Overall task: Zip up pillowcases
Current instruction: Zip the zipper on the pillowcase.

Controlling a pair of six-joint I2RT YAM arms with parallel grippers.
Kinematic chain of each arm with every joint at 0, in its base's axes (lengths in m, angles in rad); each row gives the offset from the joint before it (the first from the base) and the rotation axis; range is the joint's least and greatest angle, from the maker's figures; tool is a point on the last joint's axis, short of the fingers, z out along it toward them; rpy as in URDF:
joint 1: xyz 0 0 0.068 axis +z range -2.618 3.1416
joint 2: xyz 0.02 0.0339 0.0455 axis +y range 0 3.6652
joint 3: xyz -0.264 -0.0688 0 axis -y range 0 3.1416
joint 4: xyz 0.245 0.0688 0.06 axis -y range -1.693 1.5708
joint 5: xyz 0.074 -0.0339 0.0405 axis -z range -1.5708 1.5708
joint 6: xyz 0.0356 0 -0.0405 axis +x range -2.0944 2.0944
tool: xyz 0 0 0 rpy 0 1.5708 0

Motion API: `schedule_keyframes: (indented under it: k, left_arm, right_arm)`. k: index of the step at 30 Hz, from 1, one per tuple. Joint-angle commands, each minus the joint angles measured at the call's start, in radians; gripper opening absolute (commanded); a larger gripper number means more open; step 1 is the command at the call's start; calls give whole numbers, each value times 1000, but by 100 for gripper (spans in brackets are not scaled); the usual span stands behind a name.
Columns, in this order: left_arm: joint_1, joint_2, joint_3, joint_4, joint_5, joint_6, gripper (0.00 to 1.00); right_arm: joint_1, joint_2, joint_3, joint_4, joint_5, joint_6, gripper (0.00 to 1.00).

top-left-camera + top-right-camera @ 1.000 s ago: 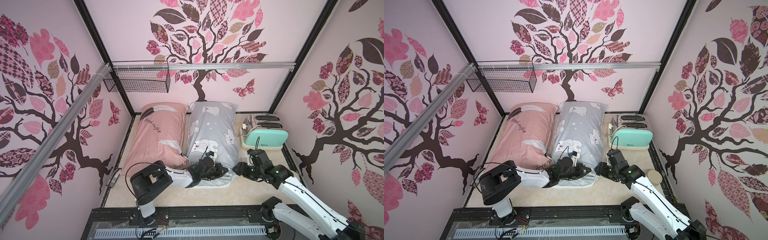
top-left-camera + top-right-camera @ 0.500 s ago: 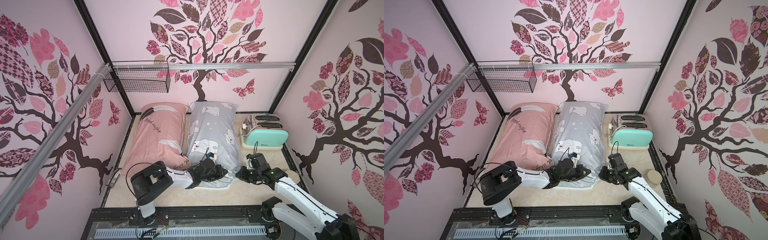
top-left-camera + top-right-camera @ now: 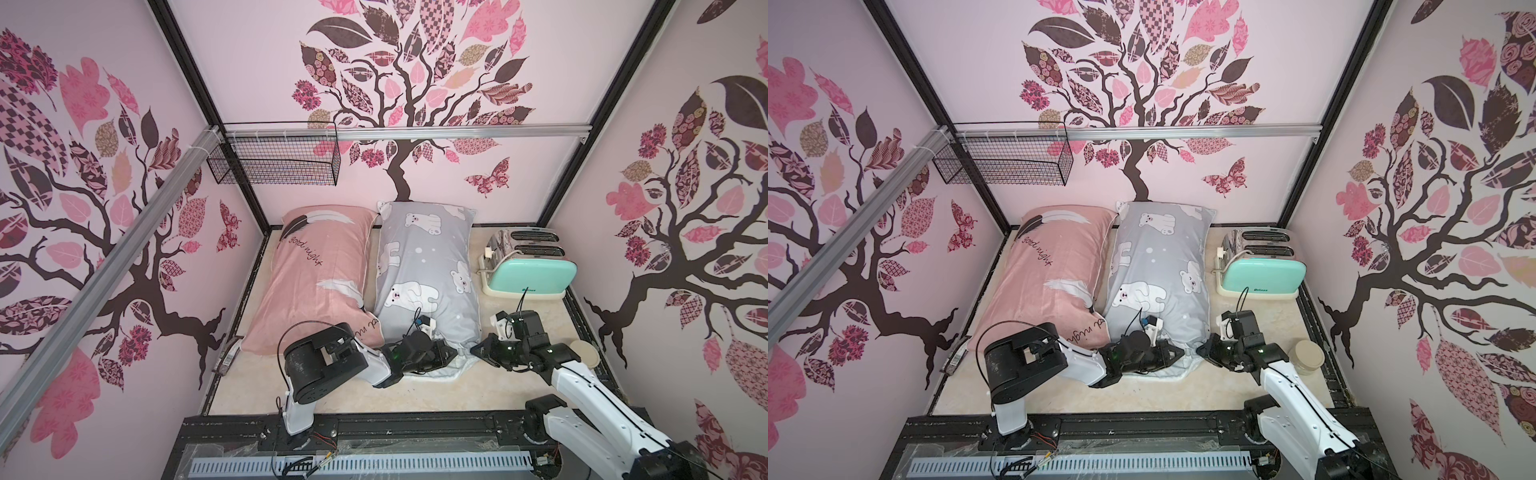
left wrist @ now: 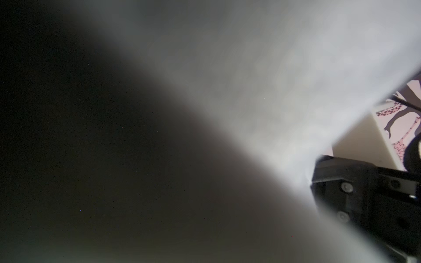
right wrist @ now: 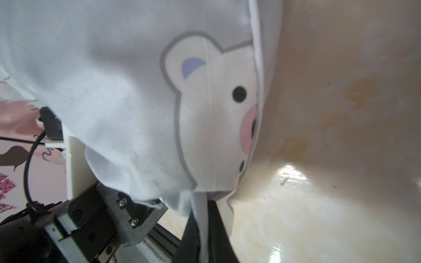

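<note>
1. Grey pillowcase (image 3: 428,266), printed with polar bears, lies just beyond both claws, its near hem reaching them.
2. The right claw (image 3: 477,352) is closed, pinching a fold of that hem at the corner.
3. The left claw (image 3: 452,352), facing it and just beside it, is clamped on the same hem.
4. The pink pillowcase (image 3: 316,282) lies on the left claw's outer side, touching the grey one on the tabletop (image 3: 457,395).
</note>
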Motion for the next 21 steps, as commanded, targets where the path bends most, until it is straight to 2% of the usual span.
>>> schedule_keyframes:
  k: [1,3,7,10,15,21]
  left_arm:
    - [-1,-89,-34,-162,6,-42,13]
    - [-4,-157,-37,-216,13,-34,20]
    - [-15,-223,-9,-266,48,-29,19]
    - [-29,-197,8,-201,80,-67,14]
    - [-32,-121,15,-75,102,-133,11]
    - [-31,-64,13,12,104,-185,21]
  right_arm:
    - [-5,-33,-8,51,-106,-13,0]
    - [-5,-42,-11,47,-112,-11,0]
    - [-5,-46,-19,55,-134,8,0]
    - [-5,-57,-16,56,-140,10,0]
    - [-3,-66,-20,74,-164,18,0]
    - [-5,-59,-43,133,-201,57,0]
